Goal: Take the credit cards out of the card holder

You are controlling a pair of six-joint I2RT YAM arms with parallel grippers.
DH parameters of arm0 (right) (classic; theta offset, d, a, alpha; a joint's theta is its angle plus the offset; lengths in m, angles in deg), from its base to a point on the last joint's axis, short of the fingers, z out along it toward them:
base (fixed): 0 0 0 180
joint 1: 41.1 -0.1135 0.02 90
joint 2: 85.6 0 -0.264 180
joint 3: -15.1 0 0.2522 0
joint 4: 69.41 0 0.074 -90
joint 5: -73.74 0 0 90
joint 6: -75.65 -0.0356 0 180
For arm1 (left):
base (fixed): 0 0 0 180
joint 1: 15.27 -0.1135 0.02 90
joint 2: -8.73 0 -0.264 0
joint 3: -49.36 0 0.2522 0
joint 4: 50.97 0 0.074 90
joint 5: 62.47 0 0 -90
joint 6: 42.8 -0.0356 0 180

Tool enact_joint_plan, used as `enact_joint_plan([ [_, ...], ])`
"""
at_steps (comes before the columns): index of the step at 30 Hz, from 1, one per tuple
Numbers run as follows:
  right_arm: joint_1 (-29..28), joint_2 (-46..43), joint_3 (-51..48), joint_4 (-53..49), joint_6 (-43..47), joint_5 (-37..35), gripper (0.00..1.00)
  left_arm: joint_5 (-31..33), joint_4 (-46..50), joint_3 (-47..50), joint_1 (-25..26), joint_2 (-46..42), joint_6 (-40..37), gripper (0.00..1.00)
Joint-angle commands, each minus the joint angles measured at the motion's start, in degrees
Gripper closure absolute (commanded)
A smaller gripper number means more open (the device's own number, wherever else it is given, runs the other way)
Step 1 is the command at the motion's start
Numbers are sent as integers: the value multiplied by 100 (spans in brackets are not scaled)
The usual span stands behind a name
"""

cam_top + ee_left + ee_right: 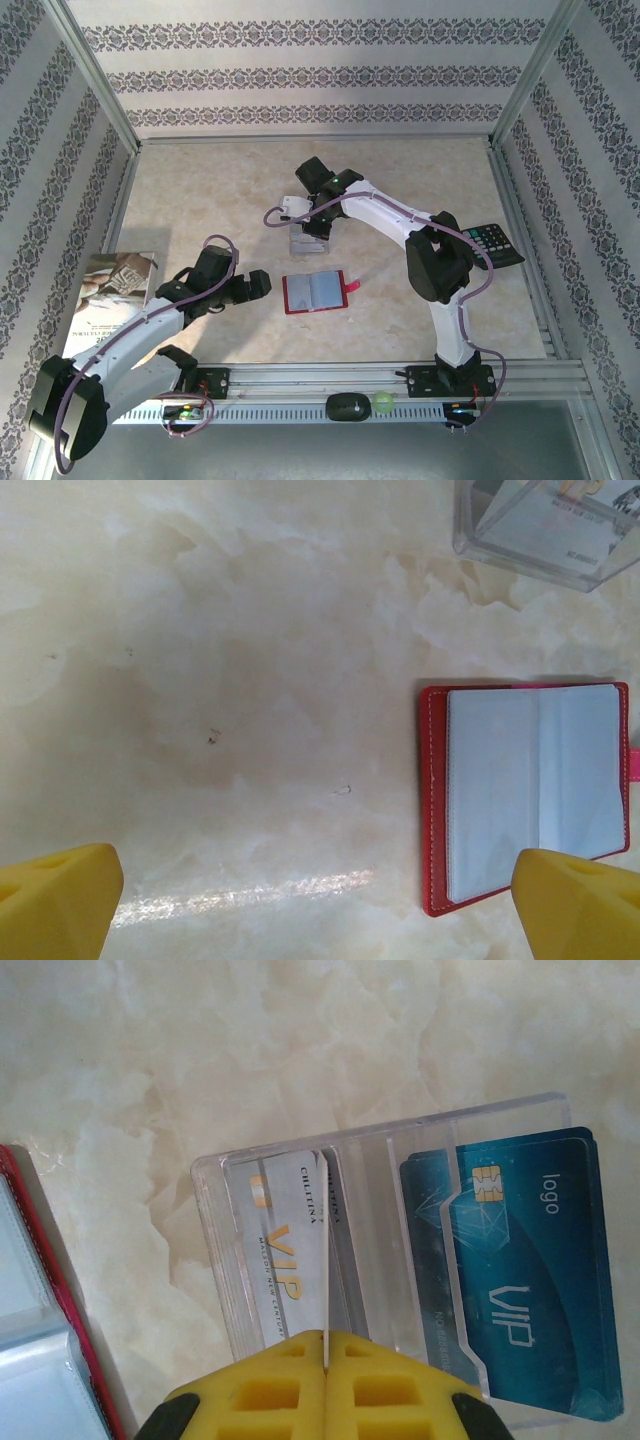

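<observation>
The card holder (pixel 313 291), a red wallet, lies open and flat at mid-table with pale clear sleeves up; it also sits at the right of the left wrist view (pixel 530 790). My left gripper (pixel 262 283) hovers open just left of it, its yellow fingertips (pixel 60 900) wide apart. Behind the wallet stands a clear plastic box (pixel 390 1135). My right gripper (pixel 326 1345) is shut on the thin edge of a credit card (pixel 325 1260) standing in the box's left slot, beside a silver VIP card (pixel 275 1250). A blue VIP card (pixel 520 1260) rests in the right slot.
A black calculator (pixel 492 243) lies at the right wall. A magazine (pixel 115 290) lies at the left by my left arm. A black oval object (pixel 347 405) and a green ball (pixel 383 403) sit on the front rail. Patterned walls enclose three sides.
</observation>
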Motion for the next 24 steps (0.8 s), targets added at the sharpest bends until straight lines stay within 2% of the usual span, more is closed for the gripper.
enact_joint_plan([
  [1, 76, -141, -173, -153, 111, -147, 100, -50, -175, 56, -93, 41, 45, 0],
  [13, 113, -597, -325, -58, 39, 5, 100, -116, -254, 57, -141, 110, 60, 0],
  [24, 85, -243, -183, -143, 134, 38, 100, -156, -379, 117, -172, 252, 74, 0],
])
